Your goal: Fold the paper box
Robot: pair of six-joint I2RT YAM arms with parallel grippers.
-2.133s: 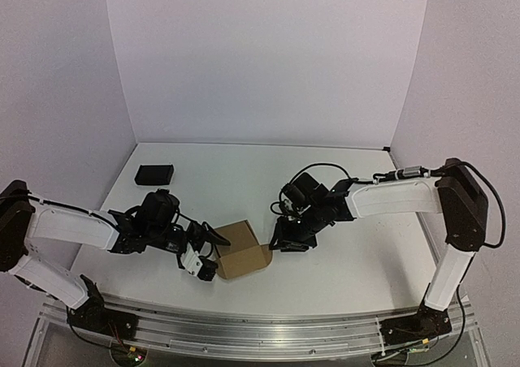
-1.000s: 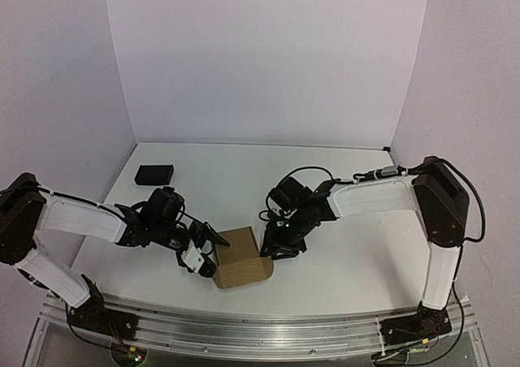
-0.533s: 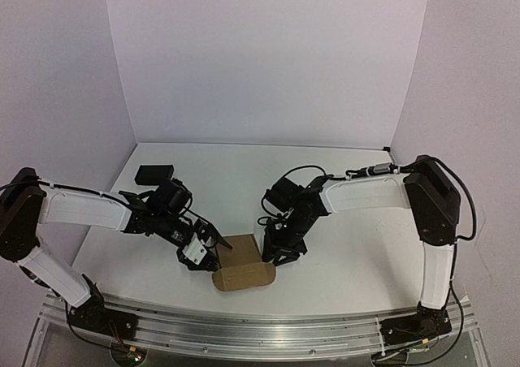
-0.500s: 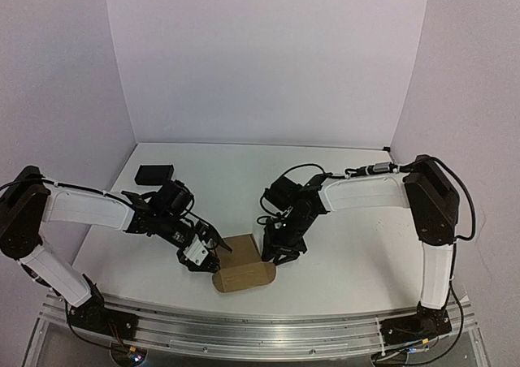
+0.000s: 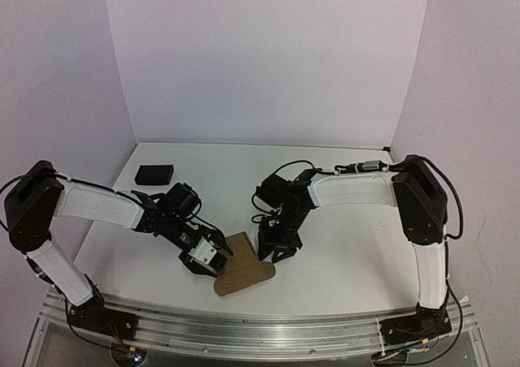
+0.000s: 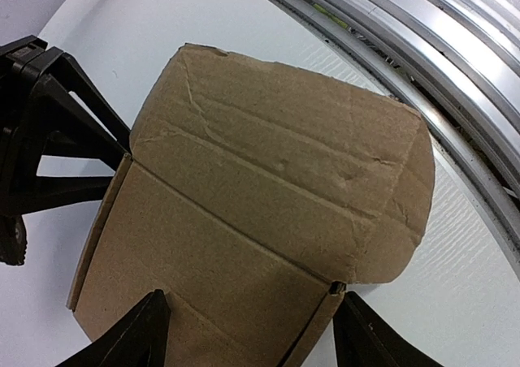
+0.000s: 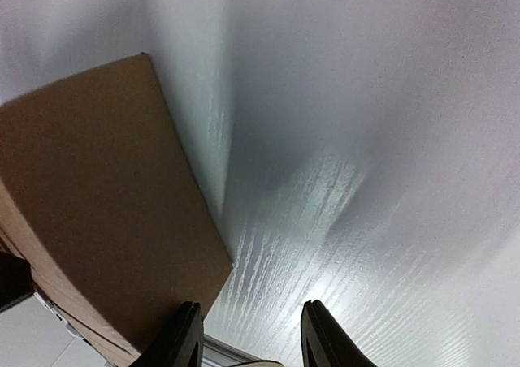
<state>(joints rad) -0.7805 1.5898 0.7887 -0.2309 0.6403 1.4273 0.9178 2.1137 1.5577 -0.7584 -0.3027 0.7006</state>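
Far to the left of the box lay the block, which was not part of our job. Our left gripper sat at the box's left end. Its fingers were spread wide, one over the box and one outside its left wall, and we could not tell if they pinched it.

The box lay on the table between our grippers. Its round flap was open, not tucked in.

Our right gripper was right at the box's right side, open a little and holding nothing.

We thought a few things could go wrong:
- The table looked smooth, so one hard push from either side could make the box slide or spin away.
- A squeeze that was too tight could crush the soft walls.
- The flap could also spring back up if nothing held it down.
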